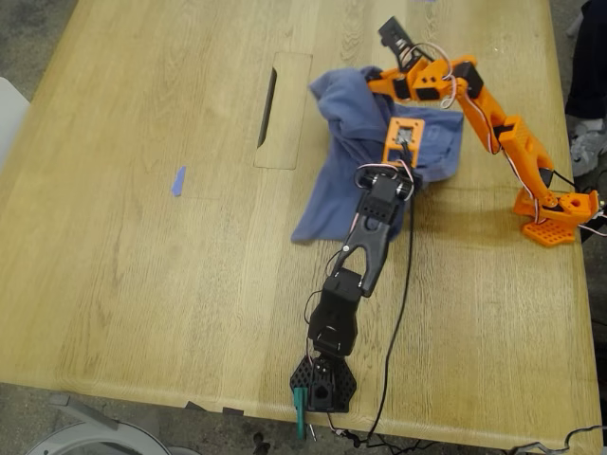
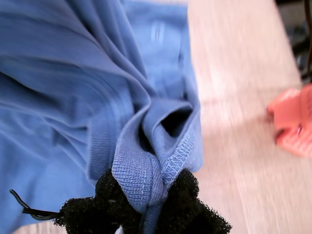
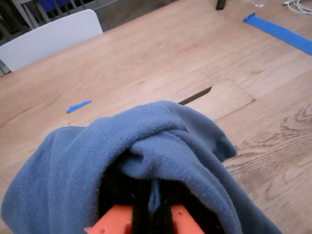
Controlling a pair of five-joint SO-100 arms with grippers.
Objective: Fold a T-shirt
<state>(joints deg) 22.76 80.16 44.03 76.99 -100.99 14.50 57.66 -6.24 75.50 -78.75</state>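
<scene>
The T-shirt (image 1: 356, 161) lies bunched in a crumpled slate-blue heap on the wooden bench (image 1: 142, 284), just beside the rectangular cable hatch (image 1: 283, 109) set into the bench top, on the hatch's right in the exterior view. One flap of the T-shirt trails away from the hatch toward the black arm's base (image 1: 322, 384) at the bench's near edge.

My first gripper (image 2: 148, 207) belongs to the black arm and sits at the side of the heap farthest from the hatch. Its fingers (image 2: 190, 195), wrapped in black foam, are clamped on a ribbed, stitched edge of the T-shirt (image 2: 141, 170), which bulges out between them in a tight fold.

My second gripper (image 3: 151, 214) belongs to the orange arm, whose base (image 1: 555, 216) stands well apart from the hatch, beyond the T-shirt on the exterior view's right. The orange arm reaches over the heap toward the hatch. In the second wrist view the T-shirt (image 3: 146, 146) is draped over and around the gripper's tip, and a pinch of cloth runs down into the dark gap between its fingers, so they look closed on the fabric.

A small strip of blue tape (image 1: 177, 180) lies on the bare bench on the other side of the hatch from the T-shirt, well apart from it. A white chair back (image 3: 53, 36) shows past the bench edge in the second wrist view.
</scene>
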